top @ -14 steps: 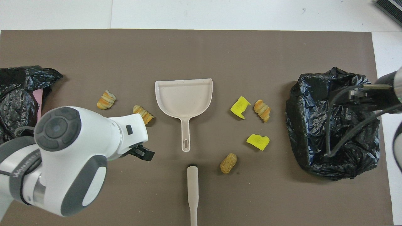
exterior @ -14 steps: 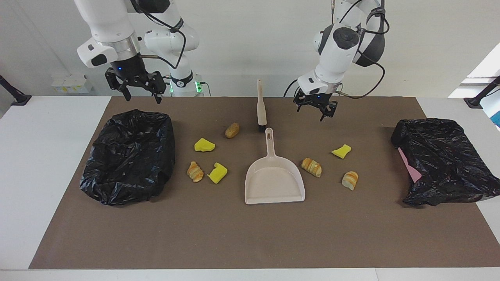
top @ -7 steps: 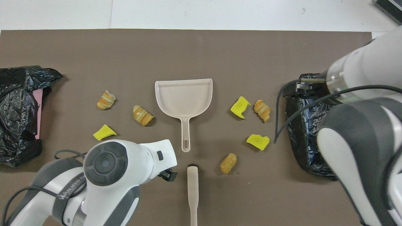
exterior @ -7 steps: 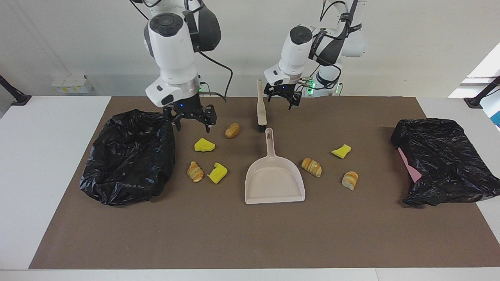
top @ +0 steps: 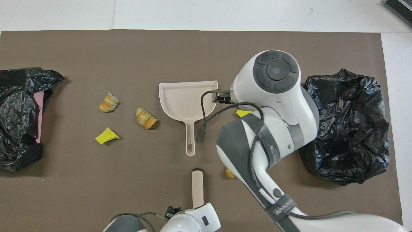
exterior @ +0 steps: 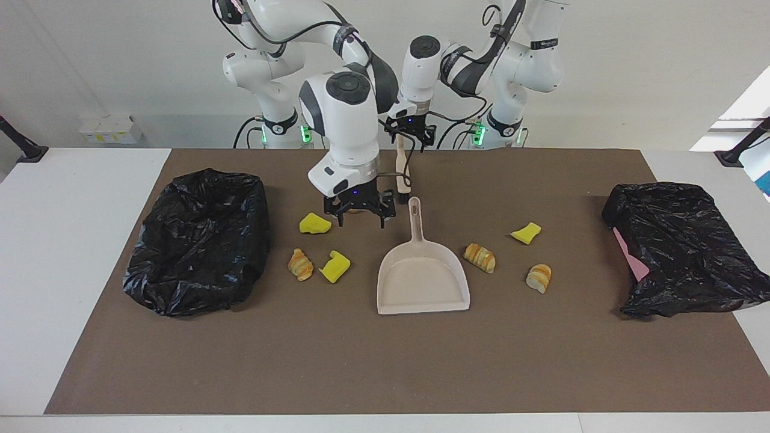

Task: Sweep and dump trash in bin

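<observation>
Trash lies around the beige dustpan: yellow chunks and striped bread pieces. My right gripper hangs open high over the dustpan's edge, beside a yellow chunk; its arm hides most of a brown bread piece. My left gripper is open around the handle end of the brush, which lies nearer the robots than the dustpan. Whether it touches the brush I cannot tell.
A bin lined with a black bag sits at the right arm's end of the brown mat. A second black-bagged bin sits at the left arm's end. The right arm covers trash near its bin in the overhead view.
The right arm swung from above its bin to the middle and dropped over the dustpan's edge. The left gripper moved from beside the dustpan handle to the brush's handle end.
</observation>
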Robot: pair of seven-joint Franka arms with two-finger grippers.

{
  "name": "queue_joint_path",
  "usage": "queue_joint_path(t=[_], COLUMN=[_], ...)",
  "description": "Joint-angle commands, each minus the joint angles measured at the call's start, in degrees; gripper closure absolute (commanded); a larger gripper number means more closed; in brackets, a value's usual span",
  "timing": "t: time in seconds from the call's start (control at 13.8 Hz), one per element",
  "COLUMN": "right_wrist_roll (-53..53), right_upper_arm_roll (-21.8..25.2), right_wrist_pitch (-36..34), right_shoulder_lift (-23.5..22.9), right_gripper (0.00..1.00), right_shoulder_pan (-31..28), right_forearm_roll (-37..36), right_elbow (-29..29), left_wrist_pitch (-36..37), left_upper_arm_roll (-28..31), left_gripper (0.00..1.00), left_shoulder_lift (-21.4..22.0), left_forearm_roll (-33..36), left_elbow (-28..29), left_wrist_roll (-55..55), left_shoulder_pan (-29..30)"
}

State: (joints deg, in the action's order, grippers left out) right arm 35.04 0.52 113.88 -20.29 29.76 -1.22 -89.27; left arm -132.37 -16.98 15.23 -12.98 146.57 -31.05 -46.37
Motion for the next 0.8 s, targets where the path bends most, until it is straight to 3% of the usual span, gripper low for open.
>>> queue_joint_path(t=[0.0, 0.22, 0.72], right_wrist_roll=[2.83, 5.29, 4.24], right_upper_arm_roll=[0.27, 0.27, 0.18], right_wrist_pitch=[2.57, 4.77, 6.44], right_shoulder_lift=[-3.95, -8.70, -11.17], right_gripper=[0.00, 0.00, 0.00], right_shoulder_pan=[2.39, 6.00, 9.35], right_forearm_roll=[0.17, -0.09, -1.41], right_elbow=[2.26, 4.80, 4.55], left_wrist_pitch=[-3.07, -2.98, -4.11], left_upper_arm_roll=[0.98, 0.90, 0.90], left_gripper=[0.00, 0.00, 0.02], left_shoulder_lift=[1.29, 1.20, -0.99], left_forearm_roll=[-0.82, -0.82, -0.73], left_elbow=[3.37, 3.28, 2.06], left_wrist_roll=[-3.92, -5.25, -7.45], left_shoulder_pan=[-3.98, -4.08, -3.99])
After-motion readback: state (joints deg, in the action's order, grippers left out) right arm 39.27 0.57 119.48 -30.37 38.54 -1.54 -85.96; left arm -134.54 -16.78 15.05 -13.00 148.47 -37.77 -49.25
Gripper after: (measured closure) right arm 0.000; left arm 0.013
